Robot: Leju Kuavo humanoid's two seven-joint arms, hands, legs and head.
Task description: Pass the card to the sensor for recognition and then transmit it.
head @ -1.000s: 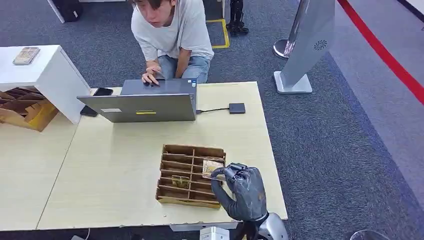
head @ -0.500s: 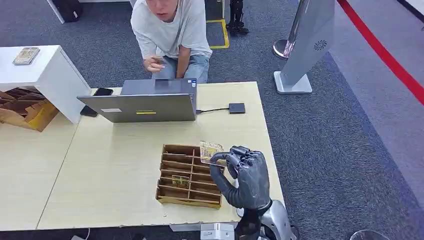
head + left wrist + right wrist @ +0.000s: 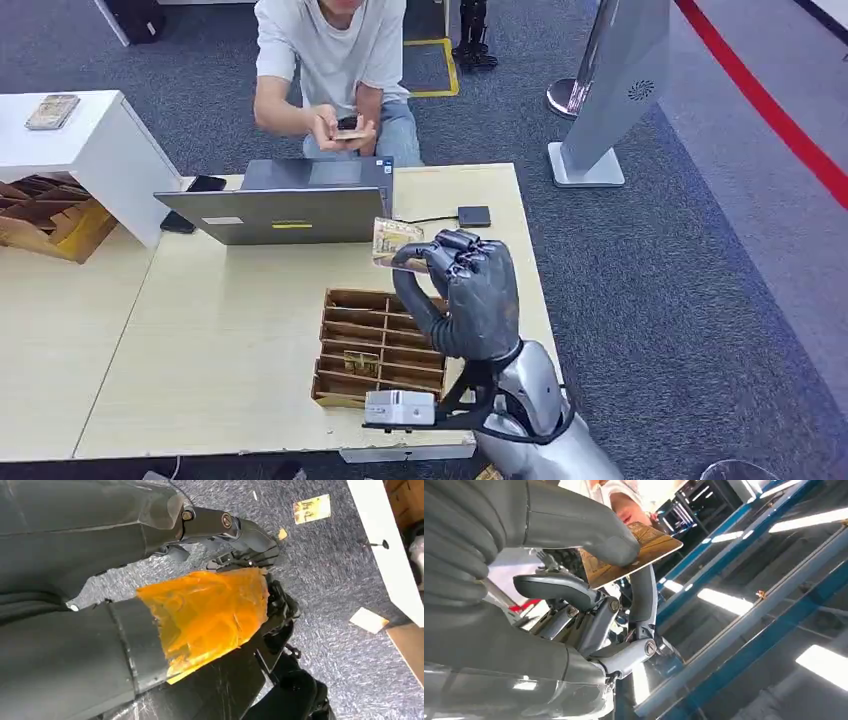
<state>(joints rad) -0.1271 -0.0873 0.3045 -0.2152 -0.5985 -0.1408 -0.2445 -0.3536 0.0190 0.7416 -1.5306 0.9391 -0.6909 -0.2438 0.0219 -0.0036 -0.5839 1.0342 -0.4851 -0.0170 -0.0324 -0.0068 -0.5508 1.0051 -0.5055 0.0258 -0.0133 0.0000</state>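
My right hand (image 3: 470, 295) is raised above the table and pinches a tan patterned card (image 3: 394, 241) between thumb and fingers. The card hangs just in front of the laptop's (image 3: 290, 205) right corner, left of the small dark sensor pad (image 3: 474, 216), which is wired to the laptop. In the right wrist view the thumb (image 3: 589, 530) presses on the card (image 3: 644, 550). Below the hand sits the wooden slotted box (image 3: 340, 380) with another card (image 3: 362, 362) lying in it. My left hand (image 3: 225, 525) hangs over the carpet, holding nothing.
A person (image 3: 335, 60) crouches behind the table holding a card (image 3: 347, 124). A black phone (image 3: 205, 184) lies by the laptop. A white stand (image 3: 90, 150) and cardboard trays (image 3: 45, 215) are at the left. A grey kiosk (image 3: 610, 90) stands on the floor to the right.
My right hand has lifted the card out of the slotted box and carried it up and away toward the laptop. The person took their hands off the laptop and now holds a card.
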